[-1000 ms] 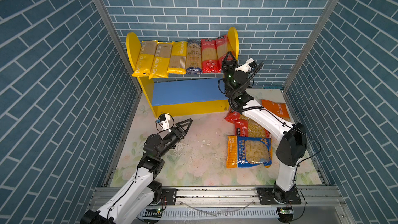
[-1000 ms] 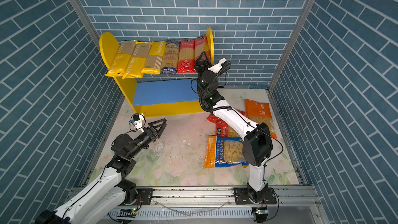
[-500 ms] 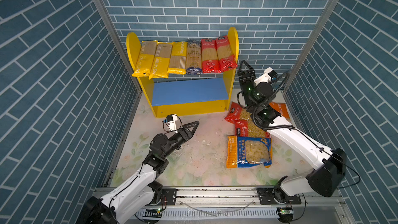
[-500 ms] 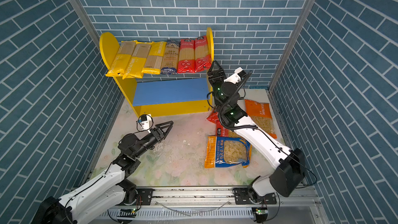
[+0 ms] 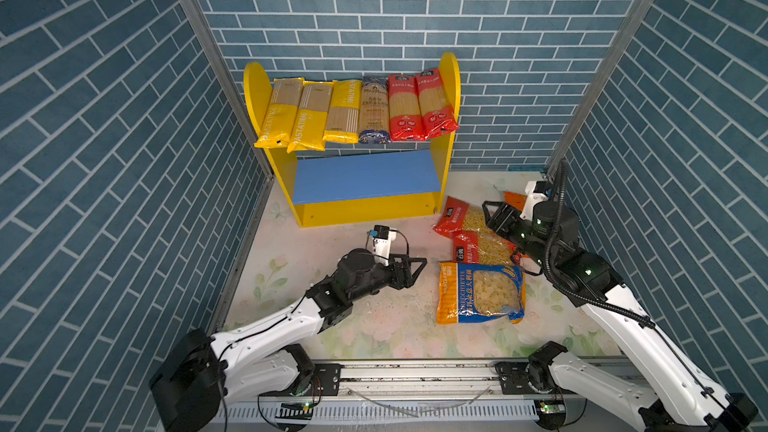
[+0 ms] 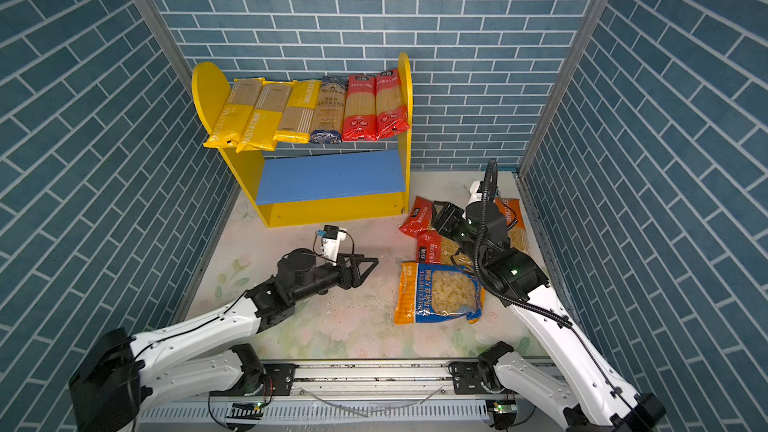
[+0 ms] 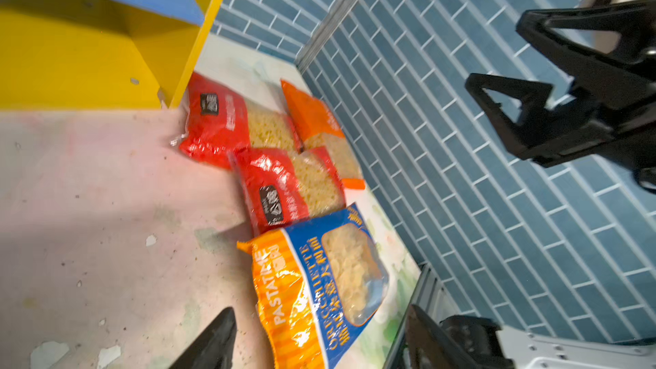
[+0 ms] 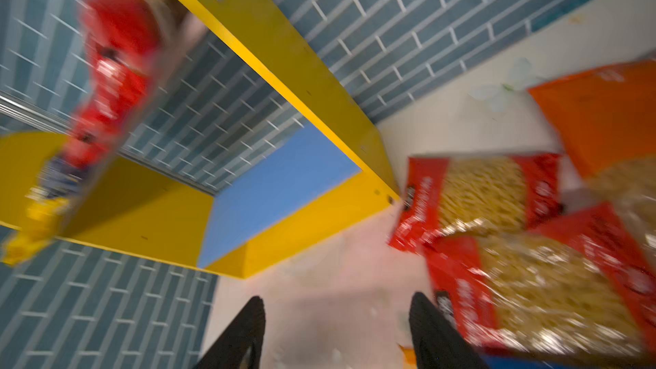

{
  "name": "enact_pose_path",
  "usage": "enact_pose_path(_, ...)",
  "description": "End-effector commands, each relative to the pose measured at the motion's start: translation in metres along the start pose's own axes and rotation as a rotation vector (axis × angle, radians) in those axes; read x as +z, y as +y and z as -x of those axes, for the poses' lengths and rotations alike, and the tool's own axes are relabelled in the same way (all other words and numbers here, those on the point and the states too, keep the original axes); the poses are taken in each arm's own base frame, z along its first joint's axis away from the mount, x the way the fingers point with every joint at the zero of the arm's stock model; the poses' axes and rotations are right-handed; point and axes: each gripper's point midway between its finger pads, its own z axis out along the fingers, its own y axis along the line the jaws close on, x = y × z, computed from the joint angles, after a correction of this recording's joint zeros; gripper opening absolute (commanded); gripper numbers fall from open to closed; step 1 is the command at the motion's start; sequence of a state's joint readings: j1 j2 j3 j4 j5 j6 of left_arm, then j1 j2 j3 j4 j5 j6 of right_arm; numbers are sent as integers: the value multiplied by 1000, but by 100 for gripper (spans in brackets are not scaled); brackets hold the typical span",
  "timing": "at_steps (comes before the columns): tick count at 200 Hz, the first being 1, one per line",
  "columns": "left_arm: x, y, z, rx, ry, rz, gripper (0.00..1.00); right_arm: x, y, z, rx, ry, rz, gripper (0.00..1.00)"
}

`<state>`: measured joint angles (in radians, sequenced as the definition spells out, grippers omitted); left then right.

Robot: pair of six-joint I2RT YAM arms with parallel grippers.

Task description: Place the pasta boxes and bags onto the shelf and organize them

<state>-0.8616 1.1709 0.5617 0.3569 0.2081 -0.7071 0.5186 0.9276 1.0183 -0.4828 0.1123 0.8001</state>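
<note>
1. Left wrist view: the left tool (image 7: 319,314) has its black fingers spread and grips nothing. It points at the blue-and-orange plastic bag of pale pasta (image 7: 319,278), near the bag's orange end without touching it.
2. In both top views the right tool (image 5: 488,214), also spread and empty, hangs by the far red plastic bag of short pasta (image 5: 457,218). A second red bag (image 5: 478,247) overlaps that one, and an orange plastic bag (image 7: 312,115) lies beyond them by the side wall.
3. The blue-and-orange bag reads "PASTATIME" and "ORECCHIETTE". The dark labels on the red bags are too small to read.
4. On the small two-tier shelf with yellow round-topped sides (image 5: 451,89), six long spaghetti packs fill the upper board: three yellow packs (image 5: 307,118) marked "PASTATIME", one dark blue pack (image 5: 374,110) and two red packs (image 5: 415,105). Their front ends overhang the edge.
5. The blue lower board (image 5: 365,176) lies open across its width. Bare floral table (image 5: 332,243) separates the left tool from the shelf.
</note>
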Motion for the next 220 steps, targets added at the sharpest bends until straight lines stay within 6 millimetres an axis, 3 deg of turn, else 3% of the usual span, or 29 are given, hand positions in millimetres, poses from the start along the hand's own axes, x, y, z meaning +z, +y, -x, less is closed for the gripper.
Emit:
enact_pose_path(1, 23, 8, -30, 42, 114, 51, 75, 6, -77, -87, -59, 338, -193, 69)
enact_pose_path(21, 34, 18, -46, 24, 147, 86, 75, 9, -118, -98, 36, 356, -271, 70)
enact_pose_path(54, 47, 24, -57, -29, 166, 80, 75, 20, -178, -105, 206, 325, -381, 72)
enact_pose_path(83, 57, 26, -62, -75, 162, 67, 76, 31, -204, -111, 285, 325, -393, 72)
enact_pose_path(109, 57, 29, -57, -62, 151, 93, 76, 41, -186, -133, 320, 394, -288, 61)
enact_pose_path(132, 37, 47, -37, -16, 108, 183, 76, 46, -159, -161, 229, 490, -240, 56)
enact_pose_path(157, 10, 61, -8, 5, 48, 244, 77, 63, -111, -202, 221, 586, -136, 51)
enact_pose_path(179, -10, 70, 9, 27, 14, 300, 78, 76, -51, -230, 159, 676, -20, 53)
enact_pose_path(201, -12, 71, 19, 16, -4, 296, 78, 77, -17, -225, 158, 701, 82, 58)
enact_pose_path(220, 3, 64, 13, 64, 54, 290, 78, 72, -25, -192, 171, 641, 121, 63)
